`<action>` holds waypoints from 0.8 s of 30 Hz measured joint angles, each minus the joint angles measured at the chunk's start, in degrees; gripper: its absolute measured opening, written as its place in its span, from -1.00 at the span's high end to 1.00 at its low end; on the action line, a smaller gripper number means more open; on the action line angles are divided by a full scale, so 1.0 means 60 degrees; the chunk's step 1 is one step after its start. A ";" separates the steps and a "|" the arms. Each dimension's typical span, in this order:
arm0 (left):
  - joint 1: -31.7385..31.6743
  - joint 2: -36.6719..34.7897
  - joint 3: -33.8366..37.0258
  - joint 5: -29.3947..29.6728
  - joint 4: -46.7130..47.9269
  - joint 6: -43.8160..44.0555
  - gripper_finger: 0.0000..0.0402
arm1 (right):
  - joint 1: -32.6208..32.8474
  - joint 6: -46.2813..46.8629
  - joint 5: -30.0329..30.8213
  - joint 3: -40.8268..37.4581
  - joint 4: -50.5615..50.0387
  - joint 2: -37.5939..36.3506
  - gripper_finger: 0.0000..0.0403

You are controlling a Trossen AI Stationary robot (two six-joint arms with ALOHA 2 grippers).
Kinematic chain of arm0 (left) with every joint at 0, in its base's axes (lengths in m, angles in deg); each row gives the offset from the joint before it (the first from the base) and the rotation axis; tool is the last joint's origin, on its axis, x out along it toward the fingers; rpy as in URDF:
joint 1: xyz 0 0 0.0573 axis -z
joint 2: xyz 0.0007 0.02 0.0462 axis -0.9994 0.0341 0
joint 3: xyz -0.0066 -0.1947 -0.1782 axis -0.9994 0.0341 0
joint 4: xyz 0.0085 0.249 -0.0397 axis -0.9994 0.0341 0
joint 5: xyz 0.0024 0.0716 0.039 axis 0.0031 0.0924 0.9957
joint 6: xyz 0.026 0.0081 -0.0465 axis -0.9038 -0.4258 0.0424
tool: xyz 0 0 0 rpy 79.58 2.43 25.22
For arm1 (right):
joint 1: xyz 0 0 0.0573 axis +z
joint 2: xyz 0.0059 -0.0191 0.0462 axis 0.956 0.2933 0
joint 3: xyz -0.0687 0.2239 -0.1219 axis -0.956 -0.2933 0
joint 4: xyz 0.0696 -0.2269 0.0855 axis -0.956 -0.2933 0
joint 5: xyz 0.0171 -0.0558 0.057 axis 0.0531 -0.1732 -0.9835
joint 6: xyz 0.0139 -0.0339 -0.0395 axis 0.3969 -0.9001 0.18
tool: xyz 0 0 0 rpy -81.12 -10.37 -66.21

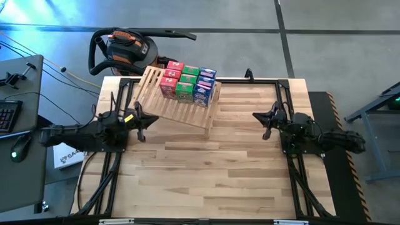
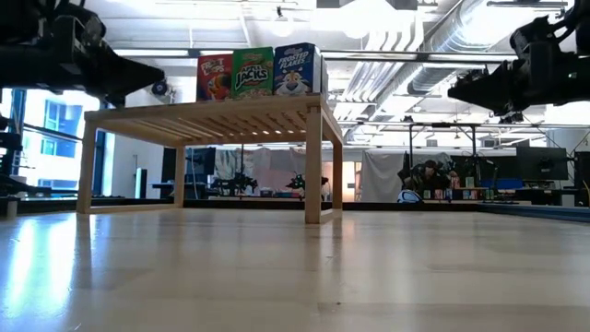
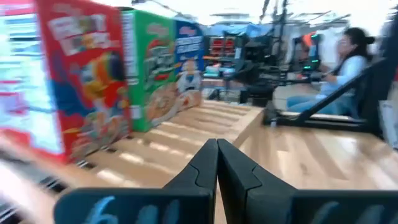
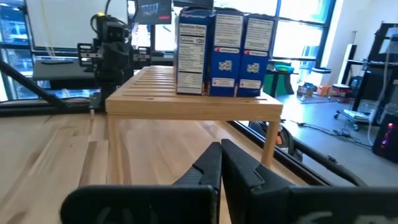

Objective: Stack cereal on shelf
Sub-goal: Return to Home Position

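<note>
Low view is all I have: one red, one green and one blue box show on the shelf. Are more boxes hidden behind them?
Observer: Yes. From above, the cereal stands in three colour rows, each three boxes deep, on the shelf.
Operator: Is either gripper carrying a box?
Observer: No. The left gripper is shut on nothing, beside the shelf.
Operator: And the right?
Observer: The right gripper is shut and empty too, over the table's right side, apart from the shelf.

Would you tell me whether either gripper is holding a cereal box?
No, the left gripper and right gripper are both shut on nothing.
</note>
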 joint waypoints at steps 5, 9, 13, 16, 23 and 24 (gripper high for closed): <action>-0.0002 -0.1148 -0.0022 0.0504 0.1283 0.0101 1.00 | -0.0182 0.0053 -0.0021 -0.0004 0.0000 0.0003 1.00; 0.0055 -0.1109 -0.0022 0.0570 0.1433 -0.0048 1.00 | -0.0188 0.0083 -0.0021 -0.0004 -0.0003 0.0017 1.00; 0.0052 -0.1125 -0.0024 0.0636 0.1366 0.0184 1.00 | -0.0188 0.0100 -0.0018 -0.0004 -0.0003 0.0018 1.00; 0.0052 -0.1127 -0.0045 0.0656 0.1303 0.0612 1.00 | -0.0188 0.0040 0.0002 -0.0004 -0.0003 0.0018 1.00; 0.0052 -0.1043 -0.0047 0.0616 0.1357 0.0706 1.00 | -0.0188 -0.0179 0.0048 -0.0007 0.0000 0.0092 1.00; 0.0052 -0.1043 -0.0047 0.0616 0.1360 0.0728 1.00 | -0.0188 -0.0180 0.0054 -0.0007 0.0001 0.0125 1.00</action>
